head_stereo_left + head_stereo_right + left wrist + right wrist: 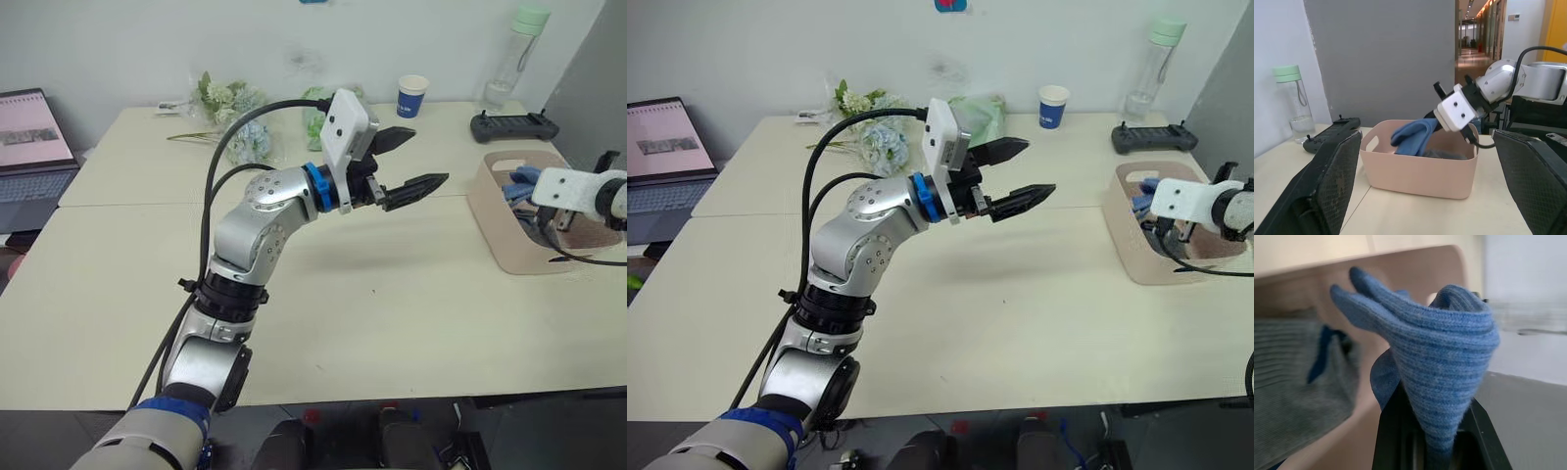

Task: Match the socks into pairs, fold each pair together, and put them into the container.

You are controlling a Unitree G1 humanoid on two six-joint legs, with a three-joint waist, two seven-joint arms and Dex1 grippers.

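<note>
At the table's right edge stands the pale pink container (498, 233), seen across the table as the container (1415, 177) in the left wrist view. My right gripper (1435, 435) hangs over its opening, shut on a folded pair of light blue socks (1442, 352). The same socks (1413, 137) bunch above the rim. A grey sock (1288, 382) with dark trim lies inside the container. My left gripper (429, 155) is open and holds nothing. It is raised above the middle of the table and points toward the container.
A blue paper cup (412, 96), a water bottle (514, 54) and a black controller (514, 125) stand along the back right. Flowers (235, 113) and a green bag (975, 108) lie at the back centre. A laptop (34, 147) sits off the table's left.
</note>
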